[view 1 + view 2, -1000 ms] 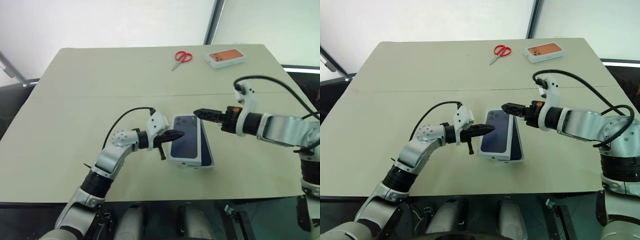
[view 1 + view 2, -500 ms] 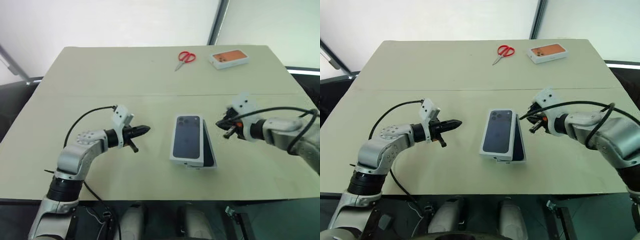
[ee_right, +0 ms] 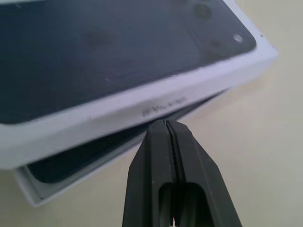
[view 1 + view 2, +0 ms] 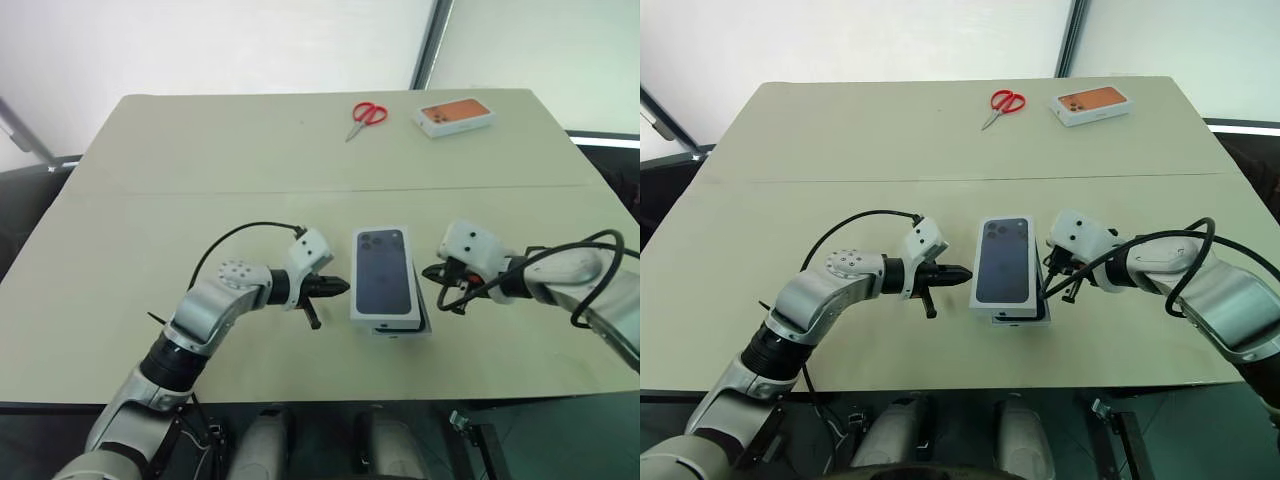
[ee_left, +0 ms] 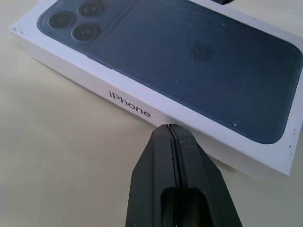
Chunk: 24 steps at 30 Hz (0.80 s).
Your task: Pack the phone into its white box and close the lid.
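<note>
The lid (image 4: 385, 278), white with a dark blue phone print on top, lies slightly askew on the white box (image 3: 29, 191) in the middle of the table. The box's right side and near end stick out from under the lid. Inside the box, under the lid, the dark phone (image 3: 78, 160) shows as a strip. My left gripper (image 4: 345, 286) is shut, its tip at the lid's left long side (image 5: 137, 106). My right gripper (image 4: 427, 272) is shut too, its tip at the right long side, where the box sticks out from under the lid (image 3: 161, 106).
Red scissors (image 4: 366, 114) and a white box with an orange top (image 4: 455, 115) lie at the far edge of the beige table (image 4: 180, 190). A seam crosses the table behind the lid. The table's near edge runs just below both arms.
The right gripper has shut, rolled over and sunk to the lid's right side. The left gripper swung away to the left, then came back to the lid's left side. The lid lies straighter.
</note>
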### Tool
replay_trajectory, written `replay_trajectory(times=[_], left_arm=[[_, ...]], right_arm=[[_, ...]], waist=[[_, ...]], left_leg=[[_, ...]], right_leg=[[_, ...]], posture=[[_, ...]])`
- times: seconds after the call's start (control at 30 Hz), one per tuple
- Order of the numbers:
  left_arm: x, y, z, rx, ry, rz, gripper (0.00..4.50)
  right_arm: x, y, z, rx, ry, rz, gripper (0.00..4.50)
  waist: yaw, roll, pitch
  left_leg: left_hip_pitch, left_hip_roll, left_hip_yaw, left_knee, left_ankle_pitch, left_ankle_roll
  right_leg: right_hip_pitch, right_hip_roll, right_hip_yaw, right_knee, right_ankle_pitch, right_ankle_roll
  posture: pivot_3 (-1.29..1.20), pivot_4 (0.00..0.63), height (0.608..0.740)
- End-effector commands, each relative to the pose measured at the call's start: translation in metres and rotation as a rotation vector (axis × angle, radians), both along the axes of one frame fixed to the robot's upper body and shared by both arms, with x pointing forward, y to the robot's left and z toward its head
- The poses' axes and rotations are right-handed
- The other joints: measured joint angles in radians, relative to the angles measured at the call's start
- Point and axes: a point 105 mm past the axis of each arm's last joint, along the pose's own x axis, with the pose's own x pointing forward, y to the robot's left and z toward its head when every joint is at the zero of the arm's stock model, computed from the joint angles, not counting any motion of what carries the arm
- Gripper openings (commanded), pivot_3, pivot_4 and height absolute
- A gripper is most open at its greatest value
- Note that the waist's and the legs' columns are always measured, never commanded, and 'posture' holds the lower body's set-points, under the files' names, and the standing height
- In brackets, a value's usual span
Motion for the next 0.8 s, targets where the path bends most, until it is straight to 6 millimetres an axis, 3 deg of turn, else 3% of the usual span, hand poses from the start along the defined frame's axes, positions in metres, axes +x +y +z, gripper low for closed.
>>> replay_trajectory(times=[0.03, 0.8], left_arm=[[-0.007, -0.011, 0.008, -0.017, -0.030, -0.063, 0.00], [-0.031, -0.030, 0.019, -0.071, -0.022, -0.196, 0.00]], right_arm=[[-0.003, 0.007, 0.012, 0.009, -0.049, 0.033, 0.03], [-0.022, 0.005, 0.000, -0.015, 0.021, 0.084, 0.03]], waist=[[0.000, 0.000, 0.000], [0.000, 0.000, 0.000]], left_leg=[[0.000, 0.000, 0.000, 0.000, 0.000, 0.000], [0.000, 0.000, 0.000, 0.000, 0.000, 0.000]], right_leg=[[0.000, 0.000, 0.000, 0.000, 0.000, 0.000], [0.001, 0.000, 0.000, 0.000, 0.000, 0.000]], posture=[[0.00, 0.150, 0.697], [0.00, 0.150, 0.697]])
